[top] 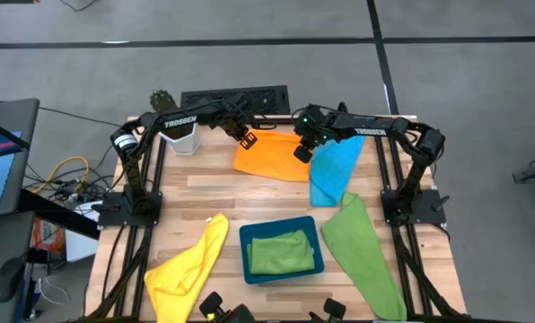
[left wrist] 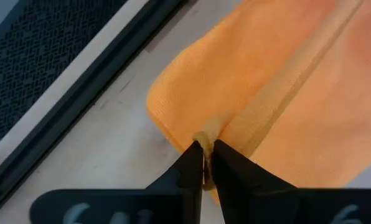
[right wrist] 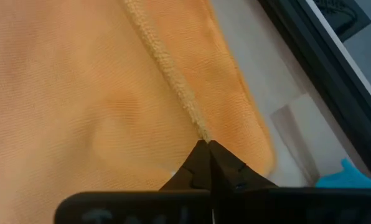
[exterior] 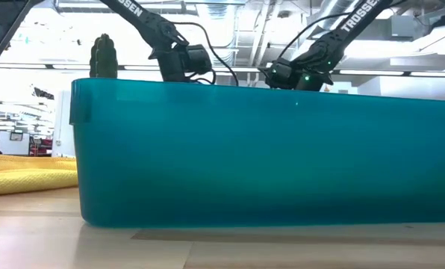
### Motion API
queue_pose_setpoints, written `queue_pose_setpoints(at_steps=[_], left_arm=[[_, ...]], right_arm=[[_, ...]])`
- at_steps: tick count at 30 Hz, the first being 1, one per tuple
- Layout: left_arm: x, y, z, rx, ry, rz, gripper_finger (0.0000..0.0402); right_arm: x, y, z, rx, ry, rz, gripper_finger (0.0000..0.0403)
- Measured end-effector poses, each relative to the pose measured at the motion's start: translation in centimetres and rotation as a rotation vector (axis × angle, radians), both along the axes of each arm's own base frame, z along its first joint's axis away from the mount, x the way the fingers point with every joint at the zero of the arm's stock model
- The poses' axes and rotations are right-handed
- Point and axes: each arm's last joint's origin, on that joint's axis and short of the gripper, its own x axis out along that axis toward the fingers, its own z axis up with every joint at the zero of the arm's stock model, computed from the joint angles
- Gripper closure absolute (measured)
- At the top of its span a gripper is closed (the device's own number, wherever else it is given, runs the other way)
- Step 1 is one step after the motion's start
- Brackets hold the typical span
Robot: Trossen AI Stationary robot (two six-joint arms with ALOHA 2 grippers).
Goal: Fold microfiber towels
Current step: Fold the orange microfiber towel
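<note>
Orange towel lies at the bench's far edge, mid-width. Left gripper and right gripper are at its hemmed edge, left jaws slightly open, right jaws shut. Both arms reach inward, wrists angled down. Lift both corners evenly, keeping the edge taut, or the fold skews.

The high view looks straight down on the whole table from well above. The low view sits at tabletop height, pressed close to the tray wall (it fills most of the frame), facing the room behind. Each wrist view looks closely past its own fingers at the orange towel, which the high view shows at upper centre.
</note>
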Motion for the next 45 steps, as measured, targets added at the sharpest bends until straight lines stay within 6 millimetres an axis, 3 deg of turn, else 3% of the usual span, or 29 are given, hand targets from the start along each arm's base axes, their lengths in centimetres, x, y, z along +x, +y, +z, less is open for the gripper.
queue_pose_setpoints(at_steps=[5, 13, 34, 39, 45], left_arm=[[-0.1, 0.1, 0.0, 0.018, 0.014, 0.003, 0.0363], [-0.2, 0.2, 0.0, 0.031, 0.03, 0.008, 0.0362], [-0.4, 0.0, -1.6, 0.038, 0.031, -0.028, 0.0361], [-0.3, -0.2, -1.6, 0.02, 0.022, -0.095, 0.0325], [-0.4, 0.0, -1.6, 0.048, 0.045, -0.095, 0.0241]], right_arm=[[-0.1, -0.3, 0.1, -0.006, -0.008, -0.009, 0.0382], [0.6, -0.9, 2.3, -0.024, 0.007, 0.029, 0.0391], [0.1, -1.0, 1.5, -0.002, 0.012, 0.032, 0.0341], [0.2, -1.1, 1.5, -0.006, 0.009, 0.04, 0.0317], [0.0, -1.5, 1.6, -0.013, 0.002, 0.017, 0.0267]])
